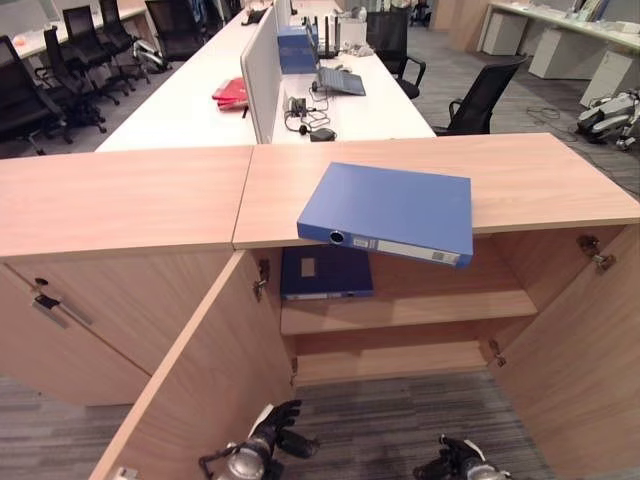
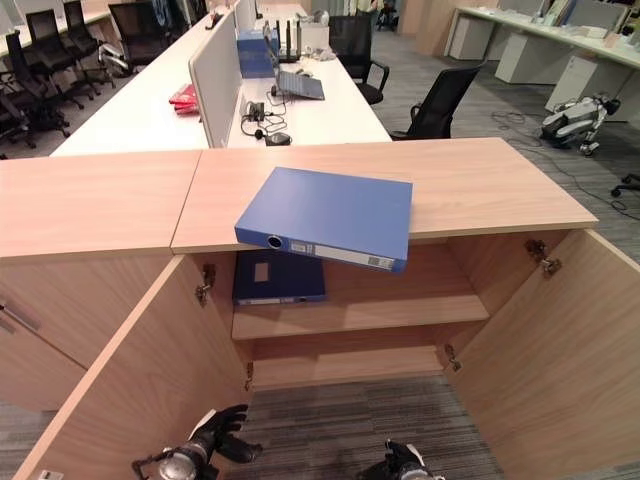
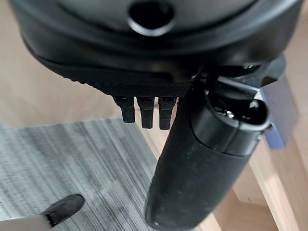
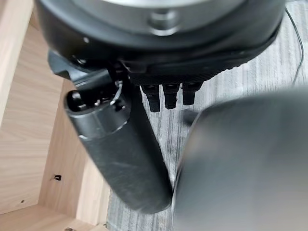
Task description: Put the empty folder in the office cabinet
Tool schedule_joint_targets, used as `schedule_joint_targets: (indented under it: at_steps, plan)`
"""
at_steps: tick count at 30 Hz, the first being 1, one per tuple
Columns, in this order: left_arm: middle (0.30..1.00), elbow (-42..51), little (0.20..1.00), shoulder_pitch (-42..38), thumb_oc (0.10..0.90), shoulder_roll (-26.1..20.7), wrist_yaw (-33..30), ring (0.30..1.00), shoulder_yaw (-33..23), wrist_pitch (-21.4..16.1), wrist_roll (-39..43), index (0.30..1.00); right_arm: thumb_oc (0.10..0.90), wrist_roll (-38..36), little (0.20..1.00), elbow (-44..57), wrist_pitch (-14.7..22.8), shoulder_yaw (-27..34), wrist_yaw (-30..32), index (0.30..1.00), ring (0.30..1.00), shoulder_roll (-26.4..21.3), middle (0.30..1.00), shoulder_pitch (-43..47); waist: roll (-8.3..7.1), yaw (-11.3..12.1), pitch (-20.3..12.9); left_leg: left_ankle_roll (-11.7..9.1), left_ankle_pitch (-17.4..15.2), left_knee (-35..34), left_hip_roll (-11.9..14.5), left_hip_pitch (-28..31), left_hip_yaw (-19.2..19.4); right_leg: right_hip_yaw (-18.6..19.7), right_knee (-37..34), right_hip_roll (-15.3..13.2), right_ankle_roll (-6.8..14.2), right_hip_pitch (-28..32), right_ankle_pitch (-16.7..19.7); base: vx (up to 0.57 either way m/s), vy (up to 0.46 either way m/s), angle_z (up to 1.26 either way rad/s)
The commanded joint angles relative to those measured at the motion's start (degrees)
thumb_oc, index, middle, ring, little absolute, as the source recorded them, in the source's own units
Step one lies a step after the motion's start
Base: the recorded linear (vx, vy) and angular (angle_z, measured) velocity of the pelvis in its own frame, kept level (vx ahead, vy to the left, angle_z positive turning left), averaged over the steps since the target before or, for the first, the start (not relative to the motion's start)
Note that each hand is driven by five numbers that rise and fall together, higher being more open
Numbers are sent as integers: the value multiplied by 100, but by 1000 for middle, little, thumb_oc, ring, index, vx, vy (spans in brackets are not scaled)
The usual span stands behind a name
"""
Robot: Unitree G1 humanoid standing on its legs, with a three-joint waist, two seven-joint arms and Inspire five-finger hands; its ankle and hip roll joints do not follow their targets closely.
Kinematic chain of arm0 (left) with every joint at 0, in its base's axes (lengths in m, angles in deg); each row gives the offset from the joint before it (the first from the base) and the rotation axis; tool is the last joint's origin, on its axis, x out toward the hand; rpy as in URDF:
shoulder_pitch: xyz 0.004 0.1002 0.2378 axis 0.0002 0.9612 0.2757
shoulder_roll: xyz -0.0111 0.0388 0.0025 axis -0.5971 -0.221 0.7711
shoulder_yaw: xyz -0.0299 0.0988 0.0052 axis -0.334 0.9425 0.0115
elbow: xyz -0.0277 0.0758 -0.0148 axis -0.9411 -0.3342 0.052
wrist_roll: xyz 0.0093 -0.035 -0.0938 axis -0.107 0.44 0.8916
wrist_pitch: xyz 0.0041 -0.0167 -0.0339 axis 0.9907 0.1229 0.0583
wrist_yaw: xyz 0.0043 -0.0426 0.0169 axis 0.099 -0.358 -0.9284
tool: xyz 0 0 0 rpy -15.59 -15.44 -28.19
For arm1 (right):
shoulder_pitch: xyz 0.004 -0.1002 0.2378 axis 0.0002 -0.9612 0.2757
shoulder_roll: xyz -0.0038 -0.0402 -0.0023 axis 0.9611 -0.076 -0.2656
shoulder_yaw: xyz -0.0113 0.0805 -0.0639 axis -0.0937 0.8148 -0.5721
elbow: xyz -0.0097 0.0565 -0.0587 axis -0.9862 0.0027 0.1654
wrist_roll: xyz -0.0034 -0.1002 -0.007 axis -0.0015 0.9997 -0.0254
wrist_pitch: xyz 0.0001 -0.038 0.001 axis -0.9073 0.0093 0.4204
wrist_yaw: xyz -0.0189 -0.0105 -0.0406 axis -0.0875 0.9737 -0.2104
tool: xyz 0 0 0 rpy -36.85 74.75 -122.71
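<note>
Lying flat on the cabinet [image 1: 120, 200] top, the blue folder [image 1: 390, 210] juts its spine past the front edge above the open doors, well apart from both hands. A second folder [image 1: 325, 272] rests on the upper shelf [image 1: 440, 305]. The left hand [image 1: 275, 430] and right hand [image 1: 455, 460] hang low, fingers relaxed, holding nothing.

Open doors [image 1: 190, 380] either side, upper shelf [image 1: 440, 305] free right of a dark folder [image 1: 325, 272].
</note>
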Motion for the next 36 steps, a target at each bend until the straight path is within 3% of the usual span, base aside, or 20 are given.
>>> schedule_joint_targets:
  at_steps: [1,4,5,9,14,15,18,19,20,22,25,31,36]
  plan:
    - [900,725,900,-307,800,-3,-82,900,-133,-312,-58,900,800,58,900,-80,-6,95,62,900,900,-45,900,-53,84,18,316,-796,-597,76,442,149,-669,468,275,-2,-220,-60,478,160,-223,33]
    - [900,697,900,-221,800,19,-147,900,-275,-324,-111,900,800,131,900,-130,-37,51,-8,900,900,-5,900,-88,-56,84,186,-868,-725,-43,532,262,-907,351,4,-161,-162,20,566,227,-324,59]
    - [900,659,900,-153,800,26,-149,900,-356,-325,-99,900,800,185,900,-157,-38,7,-31,900,900,17,900,-82,-141,122,112,-901,-767,-43,571,281,-939,276,-82,-128,-135,108,550,228,-323,35]
    - [900,578,900,15,800,125,-140,900,-598,-317,-29,900,800,253,900,-138,-2,-81,-67,900,900,-41,900,-77,-204,137,1,-1024,-767,-43,804,244,-964,177,-59,33,-107,183,497,160,-267,14]
    - [900,671,900,357,800,621,62,900,-1098,-238,625,900,800,71,900,-287,95,-31,-14,900,900,-303,900,-239,-300,-4,-117,-1225,-656,360,1354,-103,-994,-110,110,420,-379,350,8,132,-390,38]
    - [900,671,900,356,800,620,62,900,-1098,-237,625,900,800,71,900,-287,95,-31,-14,900,900,-302,900,-238,-306,-10,-128,-1223,-649,362,1346,-120,-1000,-113,108,411,-376,338,12,66,-237,73]
    - [900,884,900,586,800,915,175,900,-1300,-173,1100,900,800,-57,900,-390,115,41,22,900,900,-401,900,-338,-441,-101,-134,-1137,-605,1143,1501,-435,-380,-350,153,401,-470,535,-116,57,-255,35]
    - [900,1042,900,729,800,1088,292,900,-1323,-109,1343,900,800,-98,900,-449,102,98,40,900,900,-471,900,-407,-489,-172,-179,-1052,-638,1094,1569,-486,285,-536,38,390,-470,736,-181,32,-209,37]
    - [900,1043,900,731,800,1088,292,900,-1322,-109,1344,900,800,-98,900,-449,102,98,40,900,900,-471,900,-408,-489,-170,-179,-1052,-638,1093,1568,-483,287,-535,36,388,-469,737,-180,44,-143,36]
    - [900,1180,900,896,800,1200,480,900,-1301,-25,1524,900,800,-138,900,-503,80,210,46,900,900,-540,900,-458,-417,-126,-251,-1007,-533,734,1281,-642,352,-605,-117,493,-456,857,-154,41,-64,86]
    - [900,1538,900,1120,800,1171,605,900,-1364,-5,1648,900,800,-192,900,-454,58,309,43,900,900,-539,900,-395,-409,8,-217,-1054,-457,866,1026,-977,-26,-502,-203,560,-484,922,-51,18,-68,14]
    - [900,2057,900,1439,800,1301,582,900,-1703,59,1745,900,800,-136,900,-396,40,331,-3,900,900,-439,900,-371,-282,133,-417,-1066,-244,36,1062,-430,-64,-452,-622,769,-472,1214,-45,72,9,-28]
    - [900,2573,900,1735,800,1372,551,900,-1944,75,1823,900,800,-40,900,-417,9,313,-65,900,900,-428,900,-437,-237,194,-492,-1104,-283,-43,1071,-348,-148,-514,-622,792,-467,1292,-91,21,50,6]
